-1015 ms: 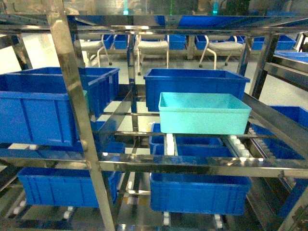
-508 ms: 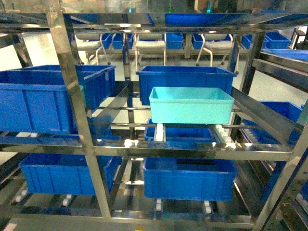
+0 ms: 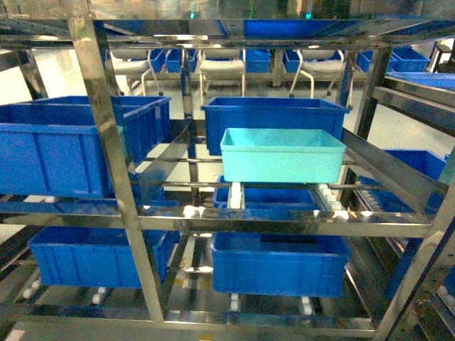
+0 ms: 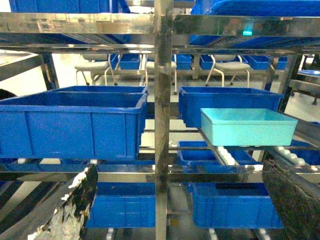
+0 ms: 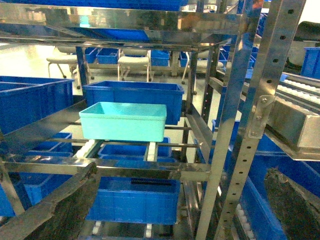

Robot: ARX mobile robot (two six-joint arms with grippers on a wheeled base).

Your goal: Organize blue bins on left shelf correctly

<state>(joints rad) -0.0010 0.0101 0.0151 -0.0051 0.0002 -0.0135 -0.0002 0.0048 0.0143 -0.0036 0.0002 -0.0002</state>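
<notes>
The left shelf [image 3: 105,135] fills the head view, a steel rack with roller tracks. On its middle tier a light turquoise bin [image 3: 282,155] sits at the front of the right lane, with a royal-blue bin [image 3: 274,114] right behind it. A large royal-blue bin [image 3: 50,153] fills the left lane. Two more blue bins [image 3: 99,257] [image 3: 281,264] rest on the tier below. Neither gripper shows in the head view. My left gripper [image 4: 180,205] and right gripper [image 5: 175,207] hang open in front of the rack, holding nothing, fingers [image 4: 70,210] [image 5: 292,205] wide apart.
A second rack [image 5: 295,122] with a roller track and blue bins stands close on the right. Its perforated post [image 5: 240,125] rises just in front of my right wrist. White chairs [image 3: 222,68] and more blue bins lie on the floor behind the shelf.
The head view has drawn back from the shelf, so the bins look smaller and sit further left. Over the last half second nothing has moved.
</notes>
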